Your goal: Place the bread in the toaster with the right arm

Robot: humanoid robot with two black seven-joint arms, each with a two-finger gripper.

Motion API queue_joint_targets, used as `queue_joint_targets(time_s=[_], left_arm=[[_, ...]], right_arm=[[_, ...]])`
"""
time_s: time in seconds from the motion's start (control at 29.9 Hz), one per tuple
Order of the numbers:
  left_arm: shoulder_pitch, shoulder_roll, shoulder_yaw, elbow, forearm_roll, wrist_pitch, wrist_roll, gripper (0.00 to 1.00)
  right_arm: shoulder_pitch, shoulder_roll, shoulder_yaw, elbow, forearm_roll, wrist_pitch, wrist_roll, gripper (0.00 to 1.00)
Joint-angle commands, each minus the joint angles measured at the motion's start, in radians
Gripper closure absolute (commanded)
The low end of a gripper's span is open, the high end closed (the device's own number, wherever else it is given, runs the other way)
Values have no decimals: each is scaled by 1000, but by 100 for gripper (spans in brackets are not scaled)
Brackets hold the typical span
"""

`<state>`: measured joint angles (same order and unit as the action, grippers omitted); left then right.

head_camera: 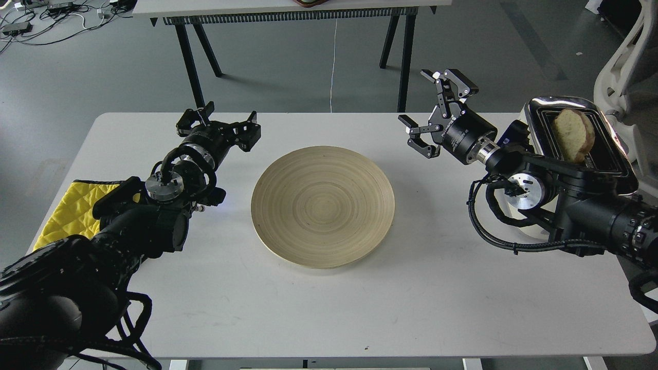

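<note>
The bread, a pale slice with a brown crust, stands in a slot of the toaster at the table's right edge, its domed top sticking out. My right gripper is open and empty, hanging above the table to the left of the toaster and apart from it. The right arm crosses in front of the toaster's side. My left gripper is open and empty above the table's far left part.
A round wooden plate lies empty mid-table. A yellow cloth lies at the left edge under my left arm. A black-legged table stands beyond the white table. A white chair is at far right.
</note>
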<state>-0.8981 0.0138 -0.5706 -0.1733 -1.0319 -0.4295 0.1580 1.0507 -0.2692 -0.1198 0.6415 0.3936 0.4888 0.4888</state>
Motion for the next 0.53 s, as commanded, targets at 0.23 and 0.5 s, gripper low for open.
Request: queue_joint_targets(time_s=[0.23,0.5], left_arm=[[-1,0,0,2,1,0,0,0],[1,0,0,0,0,0,0,0]], right_arm=[[-43,27,69,-59,-7,0,0,1],[-55,28,69,-57,-9,0,0,1]])
